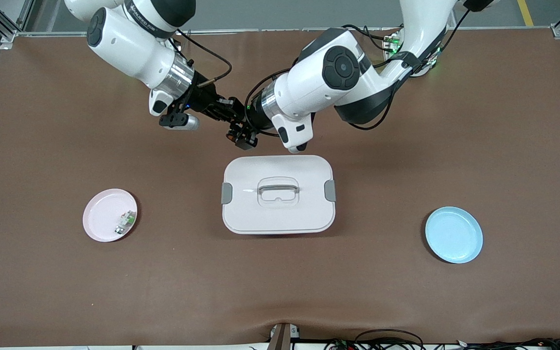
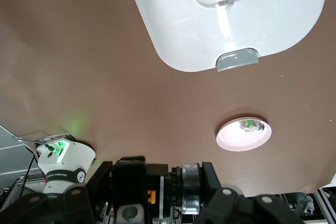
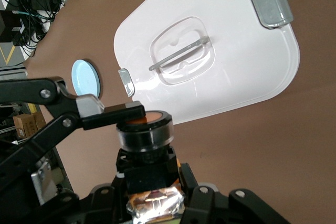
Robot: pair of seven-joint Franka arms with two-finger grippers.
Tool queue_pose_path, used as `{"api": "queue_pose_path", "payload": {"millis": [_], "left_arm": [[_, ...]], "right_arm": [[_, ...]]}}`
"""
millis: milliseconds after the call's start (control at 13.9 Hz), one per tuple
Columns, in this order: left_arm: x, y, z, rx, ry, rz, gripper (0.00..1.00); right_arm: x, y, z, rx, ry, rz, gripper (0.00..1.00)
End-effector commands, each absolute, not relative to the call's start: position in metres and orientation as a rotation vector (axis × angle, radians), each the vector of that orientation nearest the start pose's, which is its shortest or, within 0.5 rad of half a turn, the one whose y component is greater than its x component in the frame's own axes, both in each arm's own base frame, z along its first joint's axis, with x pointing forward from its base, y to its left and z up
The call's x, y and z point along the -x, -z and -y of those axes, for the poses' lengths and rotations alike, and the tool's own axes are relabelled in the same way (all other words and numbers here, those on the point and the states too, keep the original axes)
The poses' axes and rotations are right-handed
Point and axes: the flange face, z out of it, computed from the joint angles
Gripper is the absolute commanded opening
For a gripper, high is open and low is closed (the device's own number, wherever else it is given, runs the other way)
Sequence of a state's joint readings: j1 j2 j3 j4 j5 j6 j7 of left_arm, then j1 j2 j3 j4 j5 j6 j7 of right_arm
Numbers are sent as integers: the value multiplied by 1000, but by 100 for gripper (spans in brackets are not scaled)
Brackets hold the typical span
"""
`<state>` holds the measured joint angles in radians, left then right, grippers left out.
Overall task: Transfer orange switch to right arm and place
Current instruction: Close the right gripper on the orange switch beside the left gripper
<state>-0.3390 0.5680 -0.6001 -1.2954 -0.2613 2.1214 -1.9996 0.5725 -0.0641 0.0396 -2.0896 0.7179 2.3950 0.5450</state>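
Note:
The orange switch [image 1: 237, 139] hangs in the air between both grippers, over the brown table just off the white box's edge. In the right wrist view its black body, silver collar and round orange cap [image 3: 145, 129] stand up out of my right gripper [image 3: 149, 182], which is shut on the body. My left gripper [image 1: 242, 132] is shut on the cap end, with one of its fingers [image 3: 113, 115] lying across the cap. In the left wrist view the switch [image 2: 190, 188] lies sideways at my left gripper [image 2: 157, 198]. My right gripper [image 1: 225, 111] meets it from the right arm's end.
A white lidded box [image 1: 278, 214] with a handle and grey clips sits mid-table under the hand-over spot. A pink plate [image 1: 100, 214] holding a small white-and-green component [image 1: 124, 222] lies toward the right arm's end. A blue plate [image 1: 454, 235] lies toward the left arm's end.

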Motion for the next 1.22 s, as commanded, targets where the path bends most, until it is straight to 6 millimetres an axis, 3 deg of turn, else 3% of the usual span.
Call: {"api": "queue_pose_path", "payload": {"millis": [0,575,647,719,862,1150], "left_arm": [[-506,-506,535,2725,-919,2078,0],[-507,-505,535,2726,-920,2076,0],[-507,-505,535,2726,-920,2076,4],[-507,-505,535,2726,-920,2076,30],[-505,-506,536,2740,-913,2064,100],[-503,-509,537,2742,-907,2066,100]], "right_arm": [[-452,-498,-330,2403,-28,-480,0],[-453,-496,-330,2405,-31,-484,0],[-453,-495,-330,2406,-32,-483,0],[-453,-494,-329,2408,-32,-485,0],[-453,-494,-329,2407,-30,-485,0],[-453,-495,-330,2406,-30,-485,0]]}}
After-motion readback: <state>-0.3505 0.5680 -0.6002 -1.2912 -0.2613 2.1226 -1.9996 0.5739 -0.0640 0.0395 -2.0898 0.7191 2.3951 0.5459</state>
